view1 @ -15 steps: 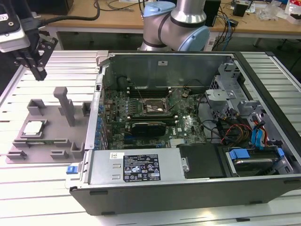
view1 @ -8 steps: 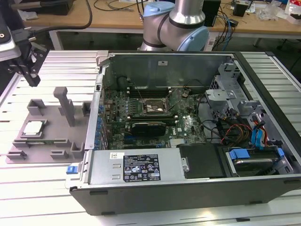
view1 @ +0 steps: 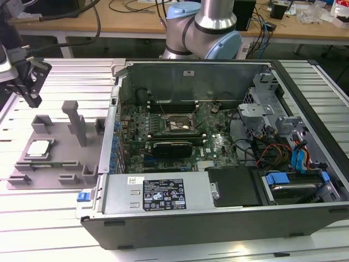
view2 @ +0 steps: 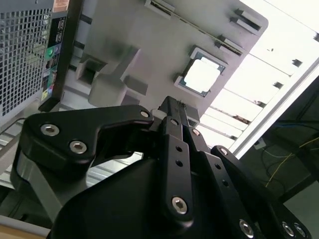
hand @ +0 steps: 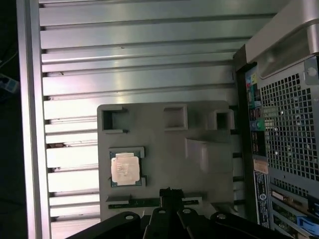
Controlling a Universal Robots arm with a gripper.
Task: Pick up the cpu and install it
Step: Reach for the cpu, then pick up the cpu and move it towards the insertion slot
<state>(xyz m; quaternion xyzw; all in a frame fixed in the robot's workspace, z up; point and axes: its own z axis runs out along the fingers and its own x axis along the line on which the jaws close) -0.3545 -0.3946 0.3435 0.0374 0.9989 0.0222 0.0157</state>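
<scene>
Pick-up stage, not yet begun: the cpu [hand: 124, 168] is being kept in a recess of the grey fixture plate [hand: 209, 164]. The gripper [hand: 169, 192], closed on nothing, is being held above, apart. The motherboard socket [view1: 179, 124] is being left unfilled.

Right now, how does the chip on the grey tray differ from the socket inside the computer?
The chip has a bright silver top; the socket is dark with a metal frame. The chip lies outside the computer on the grey tray, at the exterior view's left; the socket sits inside the open computer on the green board. Both are square and lie flat.
</scene>
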